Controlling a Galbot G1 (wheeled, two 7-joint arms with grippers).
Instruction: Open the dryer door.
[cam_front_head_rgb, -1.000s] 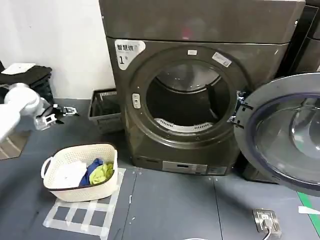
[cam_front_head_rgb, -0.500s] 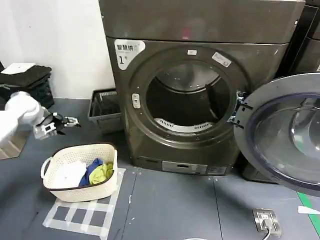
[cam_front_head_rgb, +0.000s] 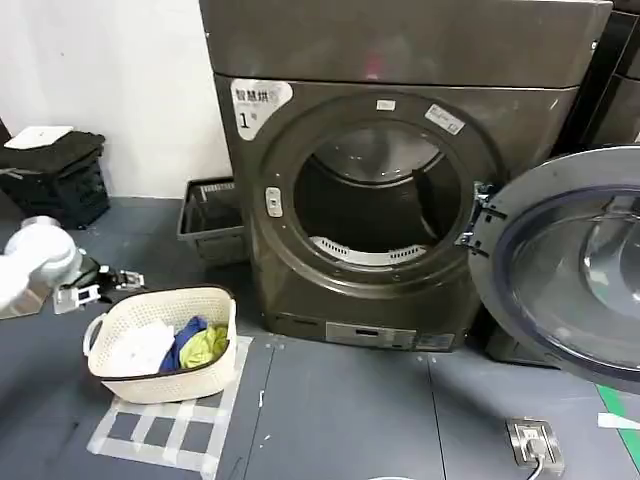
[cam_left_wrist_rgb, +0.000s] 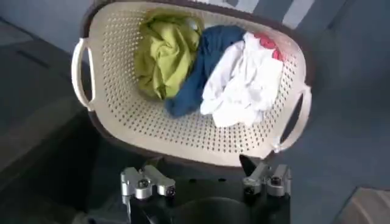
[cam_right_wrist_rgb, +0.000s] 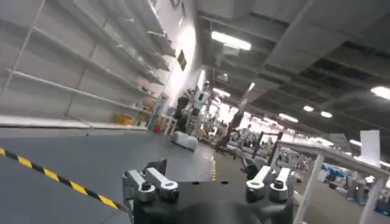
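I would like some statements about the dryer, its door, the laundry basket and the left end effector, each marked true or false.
1. The dryer door is swung fully open to the right of the drum opening. True.
2. The drum of the dryer is packed with clothes. False: the drum looks empty, with only its metal interior visible.
3. The laundry basket holds white, blue and yellow-green clothes. True.
4. The left end effector grips the basket's handle. False: its fingers are open and hold nothing, and it hovers by the basket's rim.
5. The basket stands inside the dryer. False: it stands on the floor, on a taped grid left of the dryer.
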